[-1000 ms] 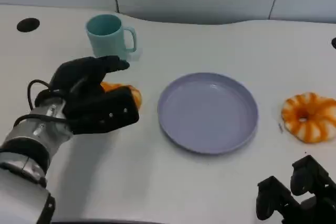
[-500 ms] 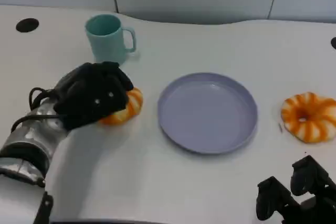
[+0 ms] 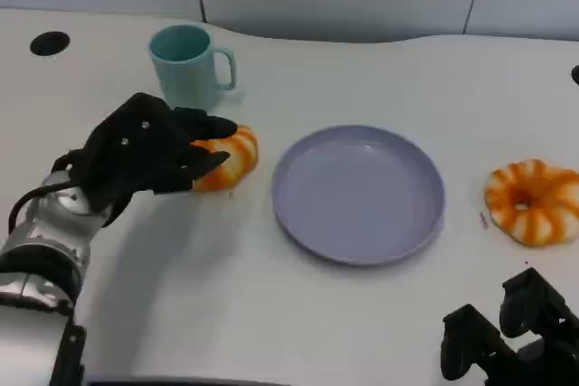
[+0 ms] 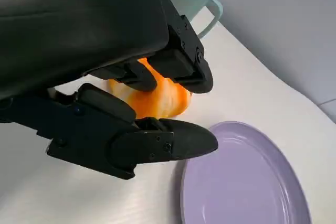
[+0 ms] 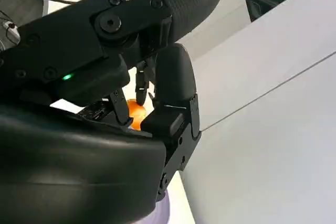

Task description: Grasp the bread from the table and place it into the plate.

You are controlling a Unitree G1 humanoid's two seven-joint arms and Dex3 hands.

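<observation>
Orange bread (image 3: 228, 158) on the table, just right of the open fingers of the left hand (image 3: 145, 151), bread located at 9 o'clock of the lavender plate (image 3: 358, 193), teal mug (image 3: 188, 65) positioned at 12 o'clock of the bread, right hand (image 3: 507, 336) curled closed, nothing held, at 5 o'clock of the plate.

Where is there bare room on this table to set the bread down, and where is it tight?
The plate holds nothing, so its whole inside is free. Bare tabletop runs along the near edge between the left hand and right hand. It is tight where the bread sits between the mug and the plate's rim.
</observation>
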